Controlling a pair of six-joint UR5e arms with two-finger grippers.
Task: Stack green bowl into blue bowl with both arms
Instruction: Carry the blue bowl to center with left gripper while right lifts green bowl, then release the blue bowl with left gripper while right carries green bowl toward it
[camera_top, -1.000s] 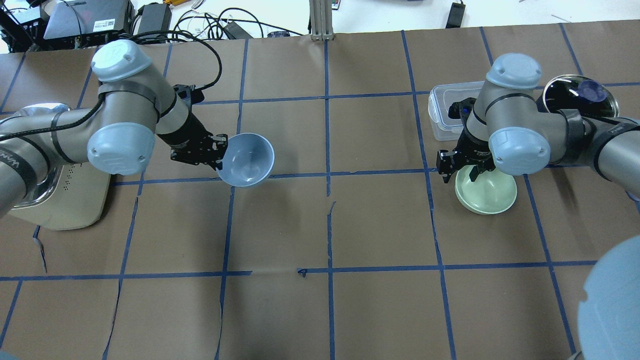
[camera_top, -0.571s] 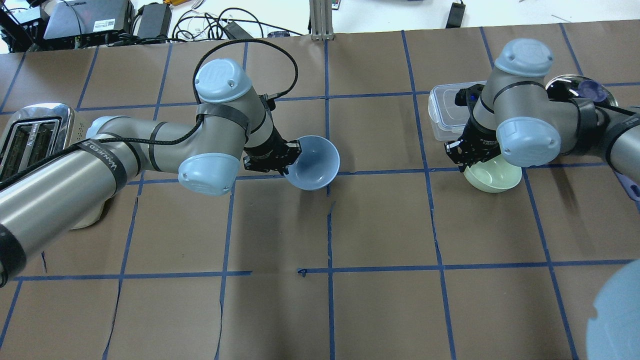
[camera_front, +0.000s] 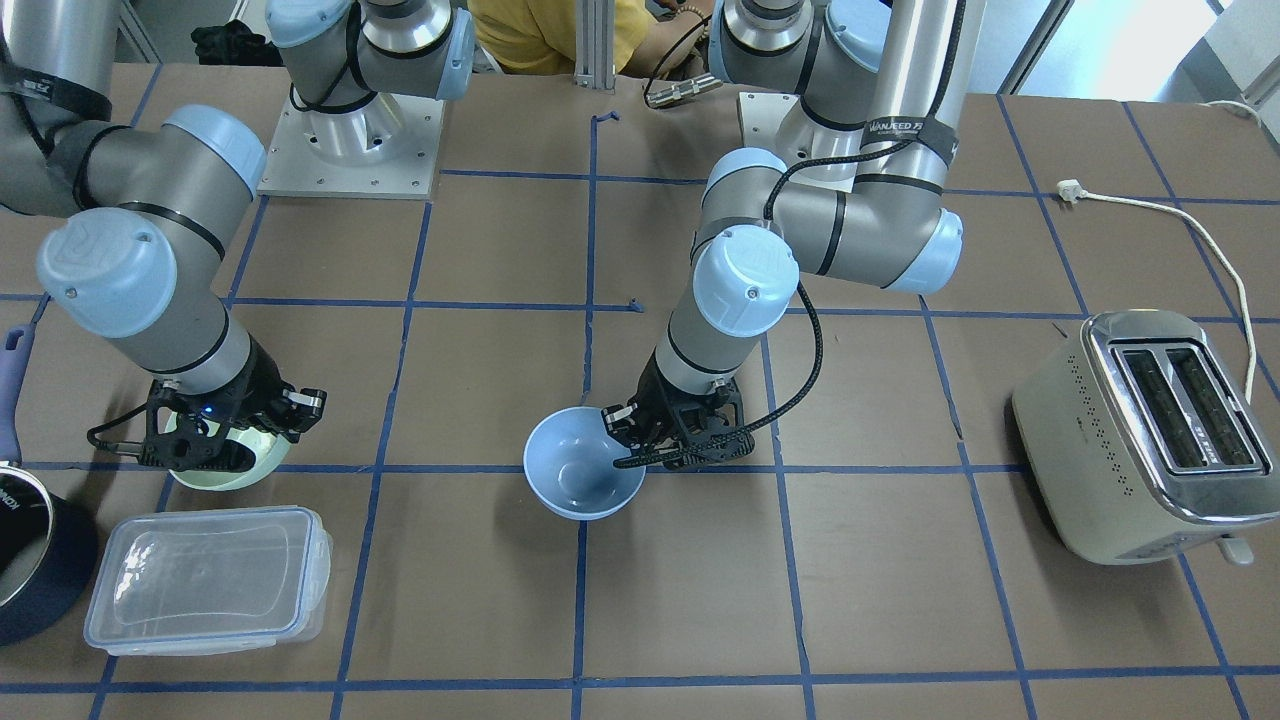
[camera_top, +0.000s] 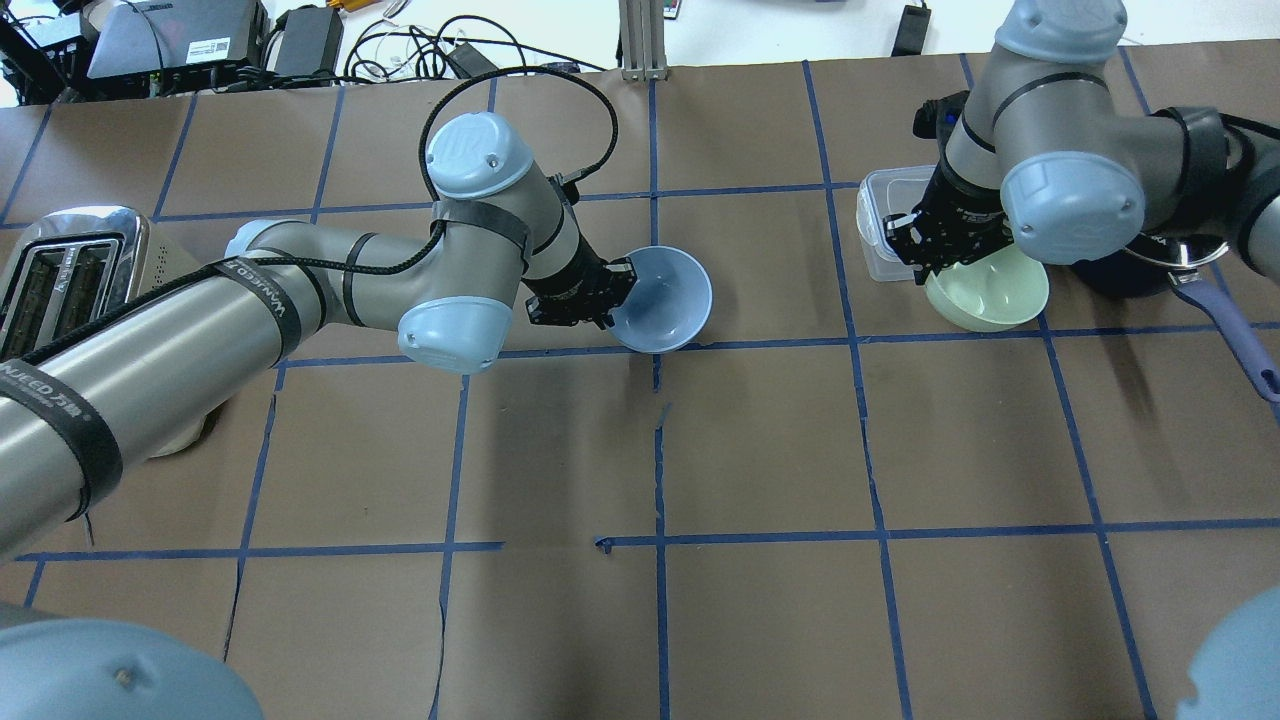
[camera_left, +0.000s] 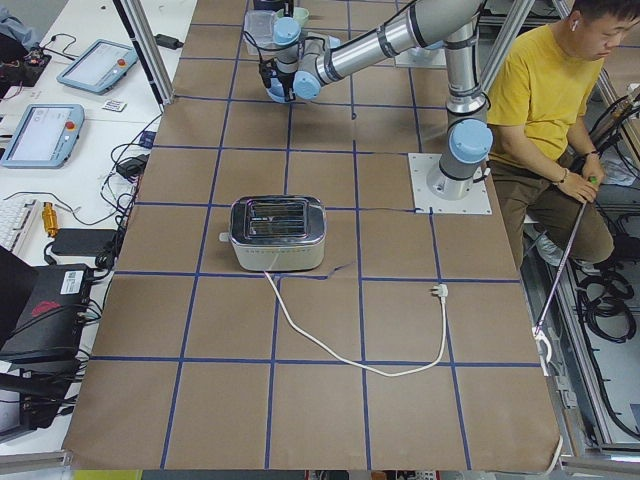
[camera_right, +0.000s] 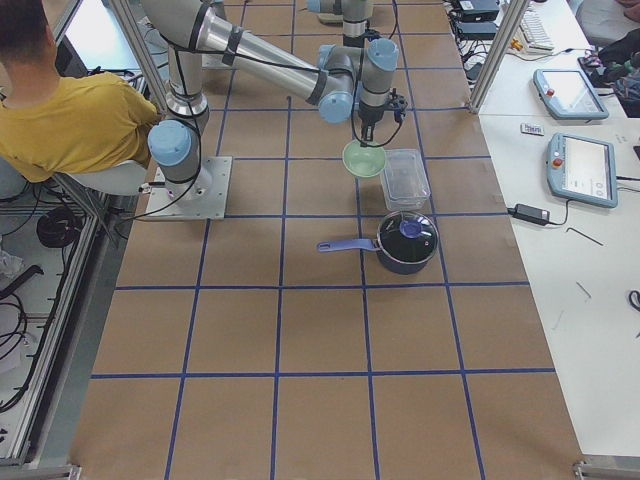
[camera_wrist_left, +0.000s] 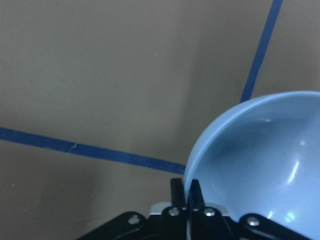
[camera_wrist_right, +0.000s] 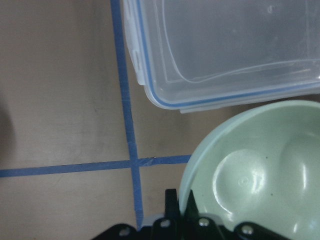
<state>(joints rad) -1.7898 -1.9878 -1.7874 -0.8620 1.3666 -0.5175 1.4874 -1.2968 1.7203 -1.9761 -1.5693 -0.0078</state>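
The blue bowl hangs upright, low over the table near the centre grid line. My left gripper is shut on its near-left rim; the left wrist view shows both fingers pinching the rim of the bowl. The green bowl is held upright above the table on the right, next to a clear container. My right gripper is shut on its rim, and the right wrist view shows the bowl in its grip. The two bowls are about two grid squares apart. In the front view the blue bowl is at the centre and the green bowl at the left.
A clear plastic container lies just beyond the green bowl. A dark navy pot with a long handle stands to its right. A toaster stands at the far left, with its cord trailing. Blue tape lines grid the brown table.
My left arm has carried the blue bowl rightward to the centre line. My right arm has lifted the green bowl and moved it toward the far side, beside the clear container.
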